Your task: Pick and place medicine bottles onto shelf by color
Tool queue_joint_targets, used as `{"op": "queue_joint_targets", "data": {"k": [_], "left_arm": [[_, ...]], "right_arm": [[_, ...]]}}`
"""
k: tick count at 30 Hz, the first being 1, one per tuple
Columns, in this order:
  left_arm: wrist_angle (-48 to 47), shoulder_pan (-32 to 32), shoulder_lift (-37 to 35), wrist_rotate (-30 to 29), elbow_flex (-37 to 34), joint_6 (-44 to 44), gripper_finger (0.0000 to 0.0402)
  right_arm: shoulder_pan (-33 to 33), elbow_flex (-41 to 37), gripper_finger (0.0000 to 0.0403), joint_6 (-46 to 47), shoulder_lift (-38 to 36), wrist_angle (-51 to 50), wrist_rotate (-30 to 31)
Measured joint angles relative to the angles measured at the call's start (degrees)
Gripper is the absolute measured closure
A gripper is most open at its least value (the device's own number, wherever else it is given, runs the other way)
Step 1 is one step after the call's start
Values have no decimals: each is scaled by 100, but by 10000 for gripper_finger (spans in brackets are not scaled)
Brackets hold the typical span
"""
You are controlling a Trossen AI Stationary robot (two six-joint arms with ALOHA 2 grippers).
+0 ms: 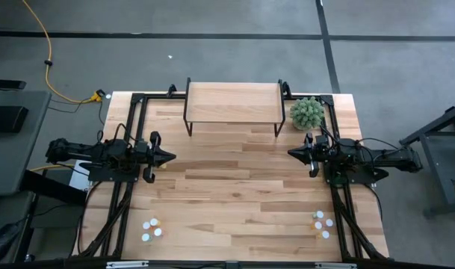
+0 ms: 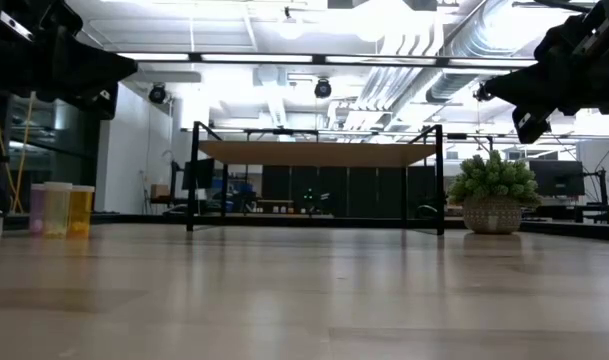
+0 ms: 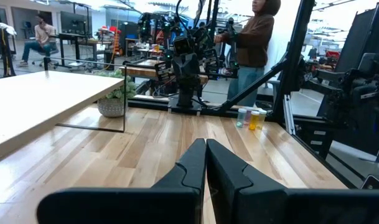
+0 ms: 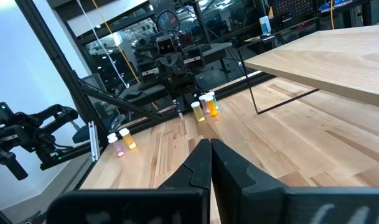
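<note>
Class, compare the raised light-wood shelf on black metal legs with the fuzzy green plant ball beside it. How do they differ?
The raised light-wood shelf on black metal legs is flat, rectangular and wide; the fuzzy green plant ball is round, tufted and much smaller. The shelf stands on thin legs; the plant sits in a pale pot. Both stand at the table's far edge.

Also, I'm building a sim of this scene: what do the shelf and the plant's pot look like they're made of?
The shelf looks like light wood with a matte finish and visible grain, on thin black legs, probably metal rod. The plant's pot looks woven, maybe basketry or textured ceramic; its criss-cross surface suggests weave, but the material stays uncertain.
</note>
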Motion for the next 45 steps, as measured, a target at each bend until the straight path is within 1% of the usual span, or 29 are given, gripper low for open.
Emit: {"op": "queue_joint_targets", "data": {"k": [30,35,38,40,42,43,45], "left_arm": [[13,0,1,-48,0,1,398],[369,0,2,-22,0,-83,398],[872,-4,2,13,0,-569,398],[1346,1,2,-111,0,-751,398],[1788,23,22,-440,14,-931,398],[1846,24,66,-639,60,-1107,398],[1649,24,205,-936,232,-1421,391]], "right_arm": [[2,-1,402,-1,0,0,0],[0,0,402,-1,1,0,0],[0,-1,402,-1,0,0,0],[0,1,402,0,0,0,0],[0,-1,402,1,2,0,1],[0,1,402,0,0,0,0],[0,1,402,-1,0,0,1]]}}
